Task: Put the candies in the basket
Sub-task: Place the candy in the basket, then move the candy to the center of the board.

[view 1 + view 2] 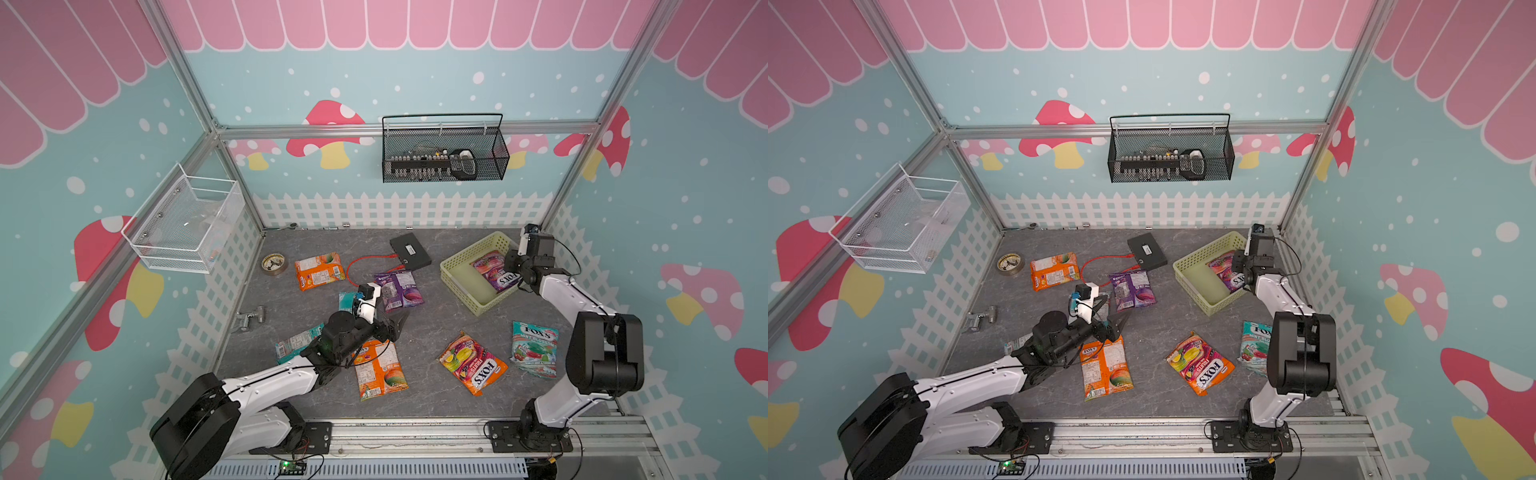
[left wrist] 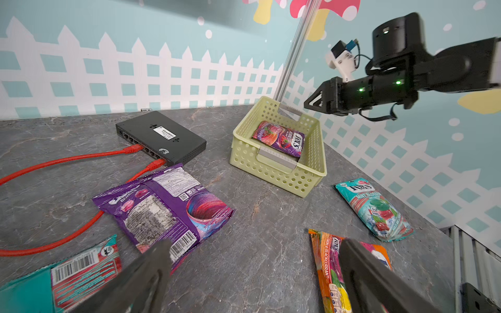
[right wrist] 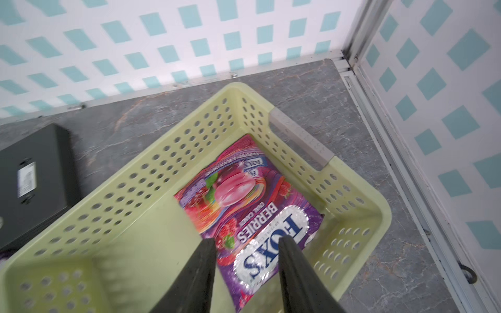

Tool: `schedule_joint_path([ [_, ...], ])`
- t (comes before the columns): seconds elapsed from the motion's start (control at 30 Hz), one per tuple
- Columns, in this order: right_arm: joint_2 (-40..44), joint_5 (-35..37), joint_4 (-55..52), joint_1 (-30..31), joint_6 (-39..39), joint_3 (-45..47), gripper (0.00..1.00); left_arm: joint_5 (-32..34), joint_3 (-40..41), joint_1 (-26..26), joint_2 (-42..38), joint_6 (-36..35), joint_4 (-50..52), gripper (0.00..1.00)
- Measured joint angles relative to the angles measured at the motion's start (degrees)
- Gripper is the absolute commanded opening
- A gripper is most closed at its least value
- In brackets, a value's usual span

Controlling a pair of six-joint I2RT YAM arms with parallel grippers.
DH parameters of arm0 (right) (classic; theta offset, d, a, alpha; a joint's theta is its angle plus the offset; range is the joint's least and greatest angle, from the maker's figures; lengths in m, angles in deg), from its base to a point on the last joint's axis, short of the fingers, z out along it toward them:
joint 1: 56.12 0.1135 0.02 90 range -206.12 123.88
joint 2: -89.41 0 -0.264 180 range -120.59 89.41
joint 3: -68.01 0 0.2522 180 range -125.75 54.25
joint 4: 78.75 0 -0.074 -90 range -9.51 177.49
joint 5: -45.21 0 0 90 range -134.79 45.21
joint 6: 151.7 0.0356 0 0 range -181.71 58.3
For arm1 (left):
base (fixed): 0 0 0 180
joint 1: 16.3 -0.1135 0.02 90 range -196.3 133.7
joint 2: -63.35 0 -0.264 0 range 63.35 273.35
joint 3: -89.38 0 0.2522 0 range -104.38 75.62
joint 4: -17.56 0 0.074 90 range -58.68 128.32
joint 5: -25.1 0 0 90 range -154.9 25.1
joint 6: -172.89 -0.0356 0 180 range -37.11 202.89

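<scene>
Right arm (image 1: pixel 569 293) first: it rises off its base at the near rail with the elbow cocked high. The forearm stretches toward the far right corner, and the wrist is tipped down over the pale yellow-green perforated plastic basket (image 1: pixel 469 249). The right gripper (image 3: pixel 246 241) hangs over the basket with its jaws parted, gripping nothing. Through the gap I read the silver FOX'S logo on the purple glossy berries candy bag (image 3: pixel 244 195), which lies inside the basket on the side nearest this arm. In the left wrist view those fingers are clear above the bag.

Now the left arm (image 1: pixel 266 382): it reaches low from the near left base to mid-table, wrist roughly level and pointing toward the far right. The left gripper (image 1: pixel 399 322) is spread wide and empty. It hovers over bare grey stone-patterned tabletop (image 1: pixel 436 324), just past the far edge of the orange glossy candy bag (image 1: pixel 380 370). Its forearm crosses above a teal flat candy bag (image 1: pixel 295 343).

A purple flat candy bag (image 1: pixel 398 290) lies just beyond that gripper, beside the black flat box with the red cable (image 1: pixel 410 250). Also out on the table I see a multicolour fruit-printed candy bag (image 1: pixel 473 368), a teal mint candy bag (image 1: pixel 534 348) near the right arm, and a second orange candy bag (image 1: pixel 319 270) at the far left.
</scene>
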Motion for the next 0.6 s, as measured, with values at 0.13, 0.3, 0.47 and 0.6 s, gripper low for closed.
schedule_joint_path([
  [0.13, 8.1, -3.1, -4.4, 1.7, 4.8, 4.5, 0.61, -0.5, -0.3, 0.0, 0.3, 1.5, 0.6, 0.93],
  [0.3, 17.6, -2.9, -12.0, 2.9, 14.1, 11.0, 0.74, -7.0, -3.0, 0.0, 3.6, 4.4, 2.1, 0.73],
  [0.47, 24.7, -0.1, -23.6, 5.6, 25.2, 16.4, 0.75, -15.0, -5.7, 0.2, 7.6, 8.1, 4.0, 0.55],
  [0.6, 25.3, 1.7, -32.0, 8.9, 32.7, 19.4, 0.72, -18.9, -5.8, 0.9, 10.6, 10.1, 4.9, 0.48],
])
